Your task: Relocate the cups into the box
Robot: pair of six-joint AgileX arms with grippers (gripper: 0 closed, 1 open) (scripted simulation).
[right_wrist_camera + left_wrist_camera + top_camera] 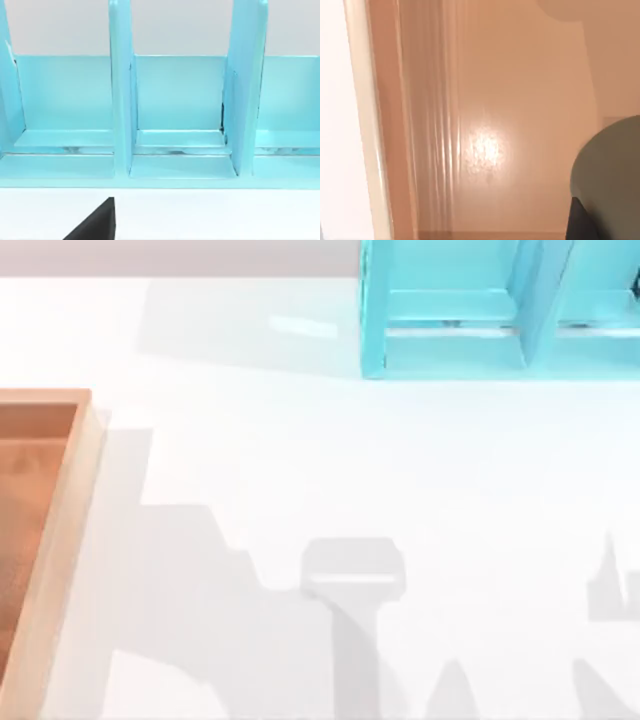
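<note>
The box (62, 530) lies at the table's left edge, with a light wooden rim and an orange-brown inside. In the left wrist view its rim (362, 125) and glossy floor (520, 100) lie below the camera. The olive-green cup (612, 175) hangs close over the box floor, with my left gripper (579, 222) shut on it and a dark finger against its wall. The reddish-brown cup is out of view. My right gripper (97, 222) is a dark tip over the white table, facing the turquoise frame.
A turquoise shelf-like frame (450, 310) with upright dividers (120, 100) stands at the table's back right. White tabletop (300, 460) stretches between it and the box, crossed by grey arm shadows near the front edge.
</note>
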